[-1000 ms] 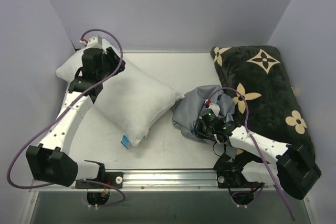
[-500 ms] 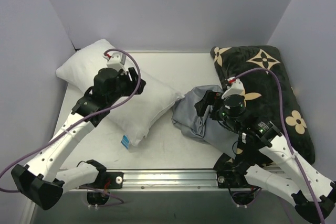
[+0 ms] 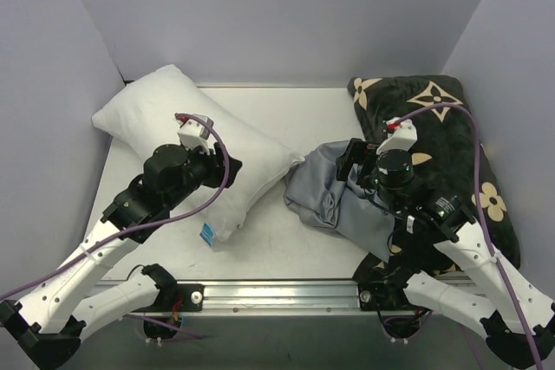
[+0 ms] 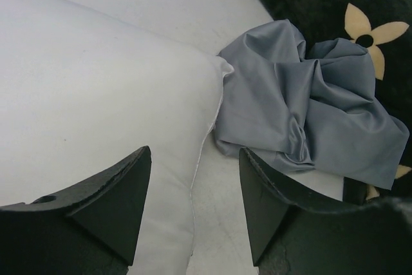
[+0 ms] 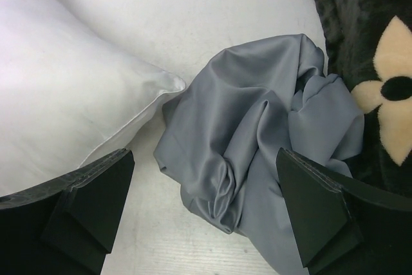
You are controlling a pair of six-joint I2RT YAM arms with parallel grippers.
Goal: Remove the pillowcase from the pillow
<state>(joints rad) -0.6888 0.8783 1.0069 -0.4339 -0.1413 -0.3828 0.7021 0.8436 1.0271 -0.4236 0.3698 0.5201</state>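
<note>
On the tabletop [image 3: 269,244], the grey pillowcase [image 3: 325,192] lies crumpled beside the bare white pillow [image 3: 217,153], touching its corner. The left claw [image 4: 193,159] and right claw [image 5: 205,156] both hang parted and empty. The cloth looks light, limp and slippery; pinch a fold or hem

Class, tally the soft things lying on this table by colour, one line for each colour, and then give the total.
White: 1, the pillow
Grey: 1, the pillowcase, crumpled
Black with tan flowers: 1, the plush cushion
Total: 3
</note>
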